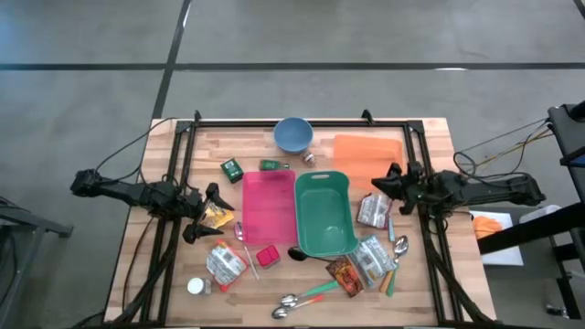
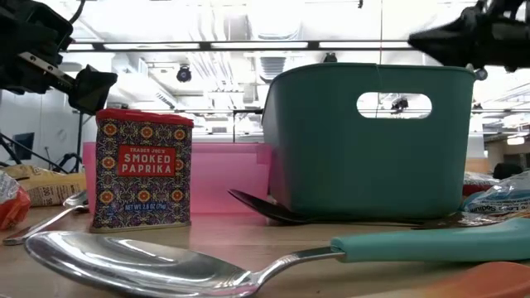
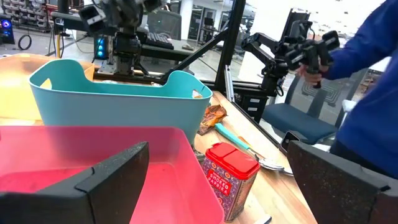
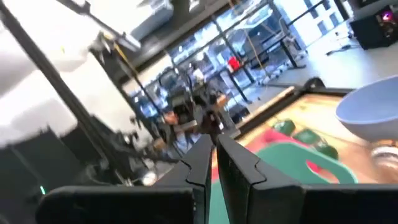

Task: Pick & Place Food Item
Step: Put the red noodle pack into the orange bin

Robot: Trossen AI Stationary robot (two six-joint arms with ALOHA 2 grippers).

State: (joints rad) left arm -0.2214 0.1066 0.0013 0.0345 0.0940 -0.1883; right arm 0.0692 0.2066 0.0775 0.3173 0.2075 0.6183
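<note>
At the table's left edge, the left gripper hangs with fingers spread wide over a yellow snack packet, holding nothing. Only the left wrist view shows a person's blue sleeve beyond the paprika tin. Pink tray and teal bin fill the middle. Rightward, the right gripper hovers pinched closed, empty, near the orange board.

A pink bin and a teal bin sit mid-worktop on pale wood. Toward the far edge are a blue bowl and an orange board. The paprika tin has a red lid and label over a dark blue ornate pattern. A spoon has a teal handle. Two small green tins lie by the pink bin.
</note>
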